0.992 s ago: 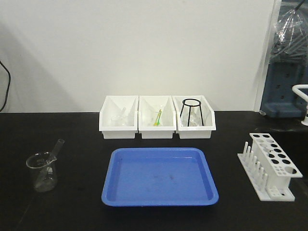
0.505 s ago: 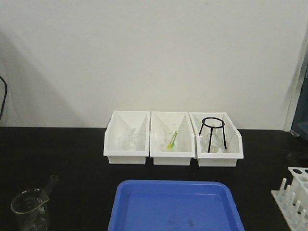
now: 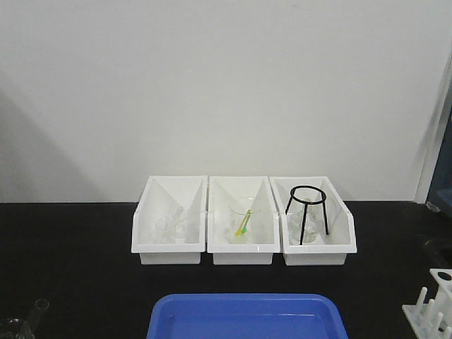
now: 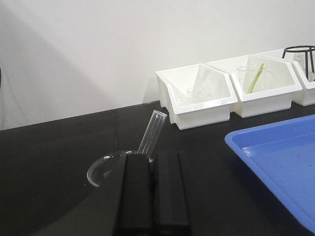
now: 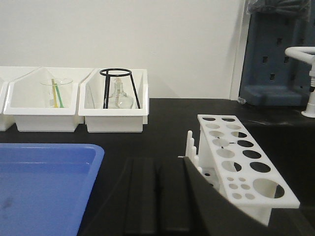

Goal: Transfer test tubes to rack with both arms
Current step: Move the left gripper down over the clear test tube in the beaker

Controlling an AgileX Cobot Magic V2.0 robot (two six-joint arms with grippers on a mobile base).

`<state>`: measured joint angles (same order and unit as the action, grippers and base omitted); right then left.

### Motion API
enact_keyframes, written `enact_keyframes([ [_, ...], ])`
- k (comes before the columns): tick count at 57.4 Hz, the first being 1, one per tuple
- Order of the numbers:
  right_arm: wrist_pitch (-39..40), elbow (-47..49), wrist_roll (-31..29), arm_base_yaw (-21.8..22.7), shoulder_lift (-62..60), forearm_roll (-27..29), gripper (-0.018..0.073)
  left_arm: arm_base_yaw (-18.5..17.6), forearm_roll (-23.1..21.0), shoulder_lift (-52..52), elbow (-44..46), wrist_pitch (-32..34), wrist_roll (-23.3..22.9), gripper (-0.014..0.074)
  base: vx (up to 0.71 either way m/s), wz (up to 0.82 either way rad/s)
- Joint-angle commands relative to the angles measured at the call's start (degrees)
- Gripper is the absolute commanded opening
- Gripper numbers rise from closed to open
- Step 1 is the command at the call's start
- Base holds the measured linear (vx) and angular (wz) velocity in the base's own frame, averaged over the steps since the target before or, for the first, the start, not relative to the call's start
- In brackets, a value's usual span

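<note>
Front view first: you've got three white bins (image 3: pixel 243 256) lined up side by side toward the back edge of the black bench (image 3: pixel 70 268), just in front of the wall. The right one has a black tripod stand (image 3: pixel 308 205) sitting in it, and the middle one holds glassware with a green-yellow stick (image 3: pixel 244 224) inside. The blue tray (image 3: pixel 244 301) pokes in at the bottom, centred in front of the bins. Only a corner of the rack (image 3: pixel 429 318) shows, way over at the bench's right end. At the left end you can just catch the open rim of a test tube (image 3: pixel 40 306). Neither arm is in this shot.

Left wrist view: your left gripper (image 4: pixel 153 160) has its two black fingers pressed together with only a thin slit between them, holding nothing. Right behind the fingertips is the clear beaker (image 4: pixel 106 164), and the test tube leans out of it, tilted up and to the right. The tray edge is off to the right, bins beyond it.

Right wrist view: your right gripper (image 5: pixel 157 162) is clenched the same way, nothing between the fingers. The rack stands just to its right, pegs on the near-left side, and every hole in the top plate that you can see is empty. The tray sits to the left, bins behind it by the wall.
</note>
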<state>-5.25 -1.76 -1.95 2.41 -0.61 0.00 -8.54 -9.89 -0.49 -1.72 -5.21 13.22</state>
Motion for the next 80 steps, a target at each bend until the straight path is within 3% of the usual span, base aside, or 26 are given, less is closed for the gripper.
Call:
enact_keyframes([
  [1,4.4,-0.6,0.0,-0.1,-0.4,0.0,-0.0007,0.1,-0.2,-1.1,-1.5,4.4,-0.4,-0.002,0.04,-0.03],
  [60,4.4,-0.6,0.0,-0.1,-0.4,0.0,-0.0007,0.1,-0.4,-1.1,-1.5,4.4,-0.5,-0.002,0.0,0.0],
  [72,4.9,-0.6,0.0,-0.1,-0.4,0.0,-0.0007,0.1,-6.7,-1.1,-1.5,4.4,-0.4,-0.002,0.0,0.0],
  [80,4.9,-0.6,0.0,-0.1,-0.4,0.0,-0.0007,0.1,-6.7,-1.1,-1.5,4.4,-0.4,-0.002,0.0,0.0],
])
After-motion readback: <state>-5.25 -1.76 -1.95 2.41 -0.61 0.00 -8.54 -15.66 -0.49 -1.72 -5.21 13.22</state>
